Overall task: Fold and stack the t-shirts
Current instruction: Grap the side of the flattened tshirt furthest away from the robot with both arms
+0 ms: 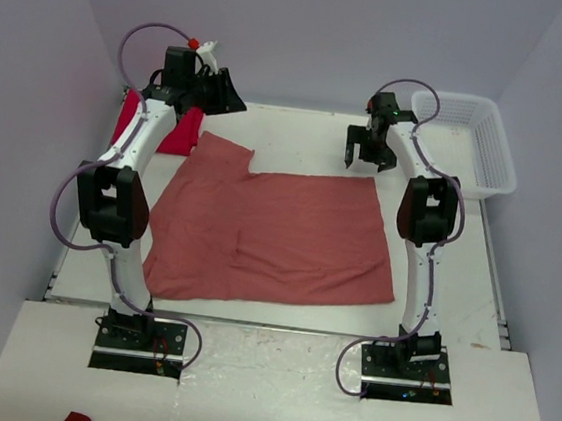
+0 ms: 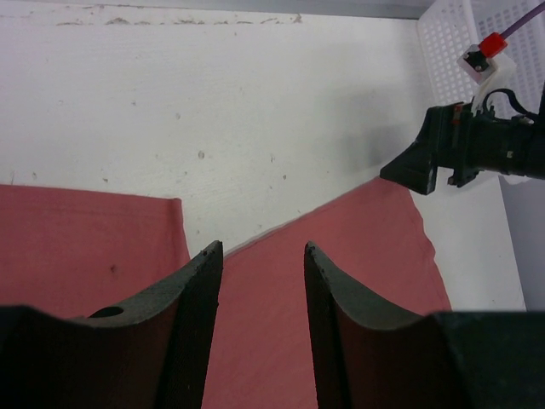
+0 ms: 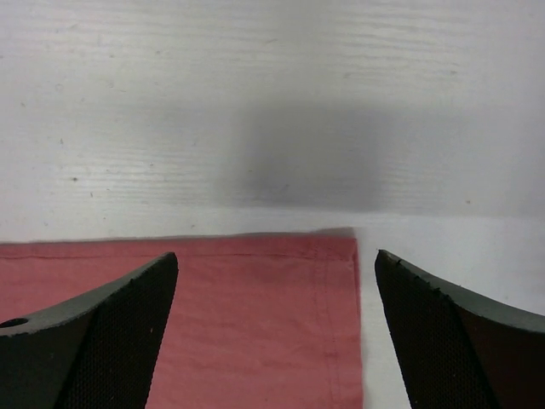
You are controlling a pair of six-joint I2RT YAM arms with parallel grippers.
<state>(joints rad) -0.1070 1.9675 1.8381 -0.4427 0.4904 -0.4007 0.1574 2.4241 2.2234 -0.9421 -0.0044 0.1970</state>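
Limp pink tee spread flat mid-table, with both grippers empty over its far edge.
The salmon-pink t-shirt (image 1: 278,235) looks thin, soft and light, with no stiffness, so you'd best pinch it at the hemmed corners. Your right gripper (image 3: 277,256) gapes wide above the stitched far-right corner. Your left gripper (image 2: 262,247) is partly parted, holding nothing, over the far-left edge. Beyond, the red t-shirt (image 1: 180,140) lies half hidden.

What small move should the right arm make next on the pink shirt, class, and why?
Probably lower the right gripper and close on the far right corner of the pink t-shirt: its open jaws hover just above that flat corner.
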